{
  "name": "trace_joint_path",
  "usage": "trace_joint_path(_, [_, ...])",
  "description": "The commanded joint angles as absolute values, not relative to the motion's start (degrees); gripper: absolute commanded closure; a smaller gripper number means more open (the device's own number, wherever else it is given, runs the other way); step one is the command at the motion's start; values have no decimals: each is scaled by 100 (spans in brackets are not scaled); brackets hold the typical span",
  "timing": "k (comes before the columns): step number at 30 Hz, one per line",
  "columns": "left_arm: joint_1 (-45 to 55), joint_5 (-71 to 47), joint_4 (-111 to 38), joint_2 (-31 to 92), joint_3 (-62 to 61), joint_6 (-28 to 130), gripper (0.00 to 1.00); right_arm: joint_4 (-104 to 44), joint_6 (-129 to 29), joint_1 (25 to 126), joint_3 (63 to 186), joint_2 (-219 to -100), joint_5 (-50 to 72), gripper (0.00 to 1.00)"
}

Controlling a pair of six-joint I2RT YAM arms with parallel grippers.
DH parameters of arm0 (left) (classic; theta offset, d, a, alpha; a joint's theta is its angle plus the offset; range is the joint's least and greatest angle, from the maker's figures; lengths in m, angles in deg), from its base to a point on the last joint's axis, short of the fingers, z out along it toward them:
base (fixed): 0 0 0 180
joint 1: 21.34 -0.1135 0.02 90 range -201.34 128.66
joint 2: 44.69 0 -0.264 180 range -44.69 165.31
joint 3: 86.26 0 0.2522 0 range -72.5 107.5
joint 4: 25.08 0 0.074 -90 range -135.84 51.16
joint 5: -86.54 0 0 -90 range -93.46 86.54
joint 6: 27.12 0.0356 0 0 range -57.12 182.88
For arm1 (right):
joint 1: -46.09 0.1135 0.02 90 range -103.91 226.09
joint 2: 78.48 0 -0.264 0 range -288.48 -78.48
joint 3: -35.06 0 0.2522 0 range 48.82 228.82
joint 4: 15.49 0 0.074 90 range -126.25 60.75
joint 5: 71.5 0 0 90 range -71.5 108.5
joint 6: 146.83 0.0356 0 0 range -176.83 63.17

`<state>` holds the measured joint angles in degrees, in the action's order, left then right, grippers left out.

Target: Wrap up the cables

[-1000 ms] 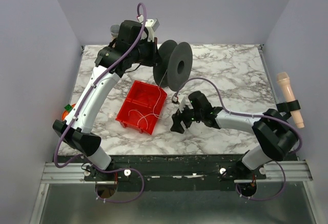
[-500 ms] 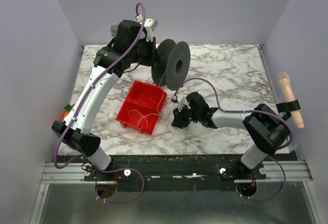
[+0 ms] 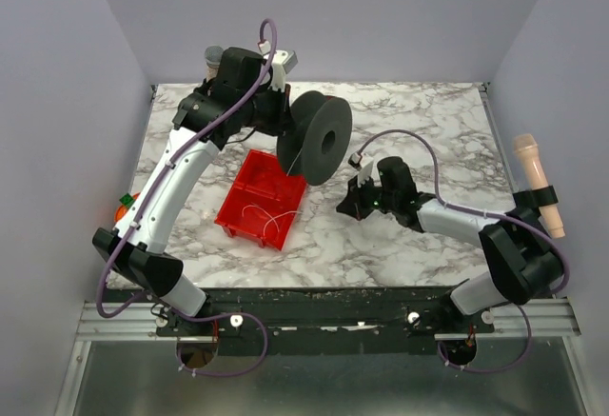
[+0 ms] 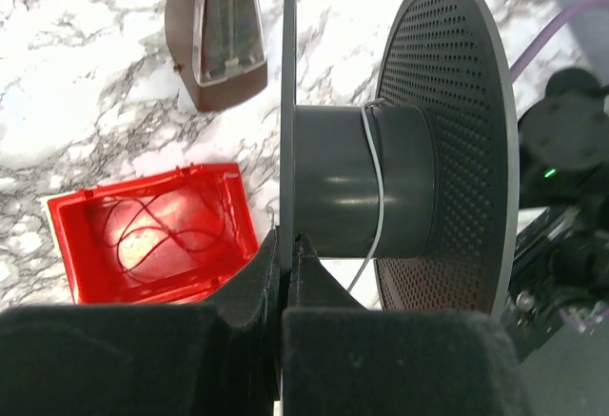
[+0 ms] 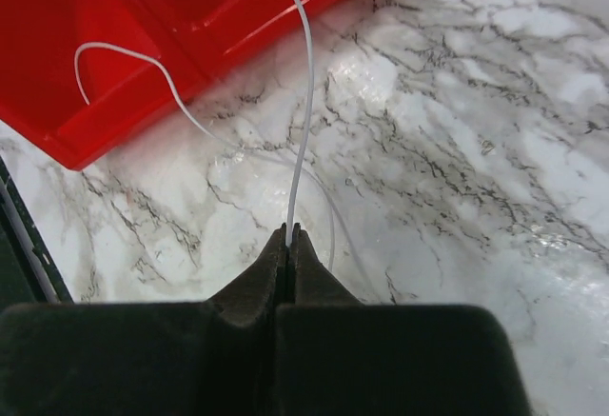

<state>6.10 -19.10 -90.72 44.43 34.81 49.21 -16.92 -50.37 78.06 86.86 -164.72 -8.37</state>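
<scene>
Currently, your left end effector (image 4: 287, 243) is clamped on the spool's (image 4: 343, 188) flange; your right end effector (image 5: 288, 233) is pinched together on the cable (image 5: 306, 102), right of the red bin (image 4: 152, 287).

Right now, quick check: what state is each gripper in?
Left gripper: closed, clamped on the rim of the black spool.
Right gripper: closed, pinching the white cable.

Left gripper (image 4: 285, 243) at 6 o'clock clamps the flange of a black spool (image 4: 333, 188); white cable (image 4: 378, 183) circles its hub; more lies in a red bin (image 4: 143, 180) at 8 o'clock
</scene>
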Motion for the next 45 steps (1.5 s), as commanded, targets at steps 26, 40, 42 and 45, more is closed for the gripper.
trace_joint_path(26, [398, -1445, -7787, 4004, 2840, 5058, 100, -3250, -5297, 7035, 8934, -15153, -2878, 99])
trace_joint_path(40, [204, -1341, -7400, 4373, 3148, 4759, 100, -3470, -5130, 7044, 9119, -14986, -3355, 99])
trace_joint_path(42, [108, -1199, -7382, 4346, 3034, 4803, 100, -3497, -5007, 6930, 9101, -14836, -3003, 99])
trace_joint_path(45, [2, -1172, -7399, 4268, 2972, 4856, 100, -3541, -4823, 6457, 9040, -14897, -2800, 99])
